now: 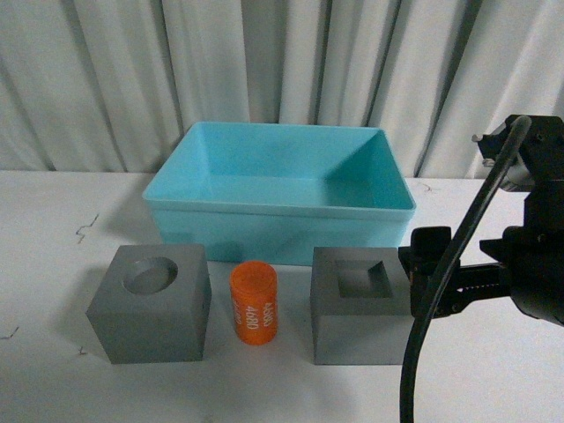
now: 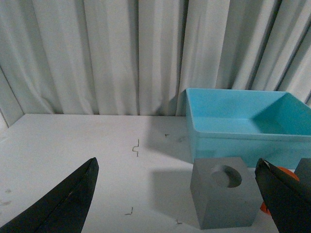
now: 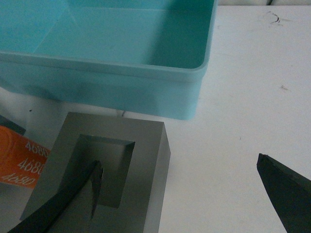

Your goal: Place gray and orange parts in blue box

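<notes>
Two gray cubes and an orange cylinder (image 1: 254,302) with white lettering stand in a row on the white table, in front of the light blue box (image 1: 279,204). The cube with the round hole (image 1: 150,304) is on the left. The cube with the rectangular hole (image 1: 361,308) is on the right. My right gripper (image 1: 421,273) is open at that cube's right side. In the right wrist view the gripper (image 3: 180,194) has one finger over the cube (image 3: 146,145) and the other over bare table. My left gripper (image 2: 177,204) is open, with the round-hole cube (image 2: 223,194) ahead between its fingers.
The blue box (image 3: 97,65) is empty inside. Gray curtains hang behind the table. Small dark marks (image 2: 136,146) dot the white tabletop. The right arm's black cable (image 1: 441,291) hangs in front of the right cube's side.
</notes>
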Tool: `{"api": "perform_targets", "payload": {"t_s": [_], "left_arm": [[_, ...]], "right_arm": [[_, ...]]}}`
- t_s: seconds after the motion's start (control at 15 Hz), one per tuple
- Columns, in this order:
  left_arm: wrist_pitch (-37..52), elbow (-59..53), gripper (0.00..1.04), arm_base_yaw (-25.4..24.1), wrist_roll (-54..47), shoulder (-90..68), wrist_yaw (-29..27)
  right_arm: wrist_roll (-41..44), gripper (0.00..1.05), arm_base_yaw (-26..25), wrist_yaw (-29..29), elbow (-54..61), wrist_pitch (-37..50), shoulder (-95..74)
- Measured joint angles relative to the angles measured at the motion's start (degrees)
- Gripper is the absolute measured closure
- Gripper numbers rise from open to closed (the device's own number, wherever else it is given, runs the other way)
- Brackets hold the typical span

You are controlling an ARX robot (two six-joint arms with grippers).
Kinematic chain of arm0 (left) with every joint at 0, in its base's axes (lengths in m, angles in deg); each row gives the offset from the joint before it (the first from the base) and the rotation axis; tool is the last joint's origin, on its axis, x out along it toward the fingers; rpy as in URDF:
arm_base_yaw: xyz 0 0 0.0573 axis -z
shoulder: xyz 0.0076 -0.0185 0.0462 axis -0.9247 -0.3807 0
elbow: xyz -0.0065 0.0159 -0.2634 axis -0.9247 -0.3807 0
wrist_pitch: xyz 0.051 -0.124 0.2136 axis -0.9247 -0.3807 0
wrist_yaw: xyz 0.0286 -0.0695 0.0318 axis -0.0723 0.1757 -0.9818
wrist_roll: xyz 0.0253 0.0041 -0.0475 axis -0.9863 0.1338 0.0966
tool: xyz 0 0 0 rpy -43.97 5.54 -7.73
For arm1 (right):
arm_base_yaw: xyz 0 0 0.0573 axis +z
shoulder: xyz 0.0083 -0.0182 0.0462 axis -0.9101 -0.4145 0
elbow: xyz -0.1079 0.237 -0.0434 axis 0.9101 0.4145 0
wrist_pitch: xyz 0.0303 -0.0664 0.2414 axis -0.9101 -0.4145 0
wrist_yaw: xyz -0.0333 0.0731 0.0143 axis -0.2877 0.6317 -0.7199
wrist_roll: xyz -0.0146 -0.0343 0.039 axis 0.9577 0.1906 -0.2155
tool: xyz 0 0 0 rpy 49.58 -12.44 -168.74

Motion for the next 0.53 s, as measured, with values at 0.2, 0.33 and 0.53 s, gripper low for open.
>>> {"api": "perform_targets", "payload": {"t_s": [0.2,0.33,0.53], "left_arm": [[0.0,0.0,0.07,0.0,0.0,0.0,0.0],[0.0,0.0,0.07,0.0,0.0,0.0,0.0],[0.0,0.0,0.07,0.0,0.0,0.0,0.0]], "right_arm": [[-1.8,0.06,2.0,-0.9,-4.7,-1.8,-4.6],[-2.1,0.06,2.7,-1.0,-5.4,-2.3,-5.3],[-2.4,0.06,3.3,-1.0,-6.5,-3.0,-6.4]]}}
